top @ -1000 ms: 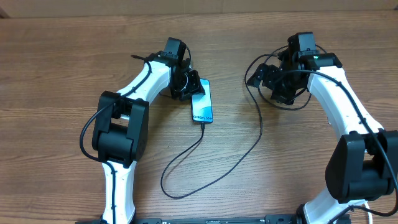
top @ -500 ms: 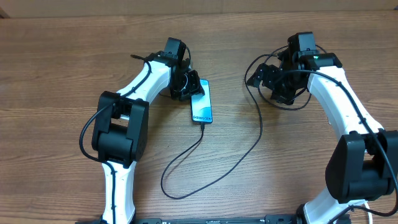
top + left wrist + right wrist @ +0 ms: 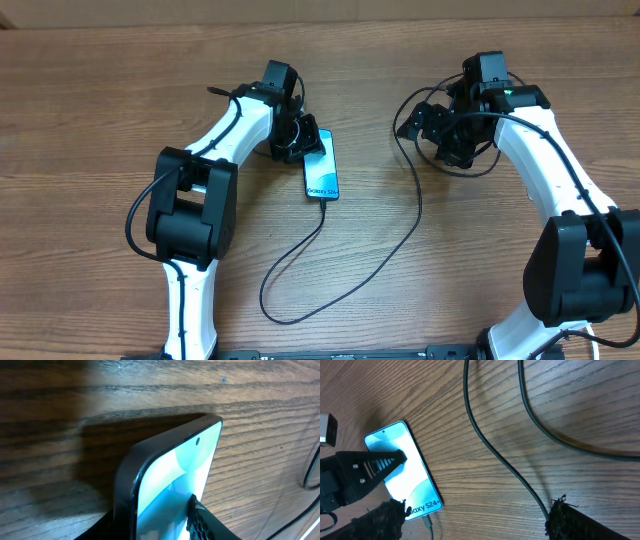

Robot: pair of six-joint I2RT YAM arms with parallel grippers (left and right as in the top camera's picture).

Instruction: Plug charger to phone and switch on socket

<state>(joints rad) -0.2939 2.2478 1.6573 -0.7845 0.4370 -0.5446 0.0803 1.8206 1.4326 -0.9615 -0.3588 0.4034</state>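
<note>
On the left of the wooden desk [image 3: 90, 100], the left arm is reaching up and inward, and its claw [image 3: 300, 140] is part open over the upper end of the phone [image 3: 322, 170]. In the left wrist view one ridged finger [image 3: 200, 521] is pressing on the glowing cyan screen. The phone's dark edge is rising off the wood there and casting a shadow under it, so that end is tilting up a little. The lower end, where the "Galaxy" text is showing, is pointing toward the near side of the desk, just left of the desk's middle.

The charger [image 3: 465, 385] is sitting plugged into the phone: its small connector tip [image 3: 426, 521] is meeting the phone's bottom edge. From there the thin black cable is running down and left across the desk and bending round in a loop near the front edge. It is then climbing up and to the right into a tangle of loops under the right arm.

On the right, the right claw [image 3: 477, 510] is hanging over those loops with its fingers standing wide apart. One strand of the cable is passing right up against its right finger [image 3: 580, 525]. A second strand is curving across the wood beyond it. I cannot tell whether that finger is actually touching the cable.
</note>
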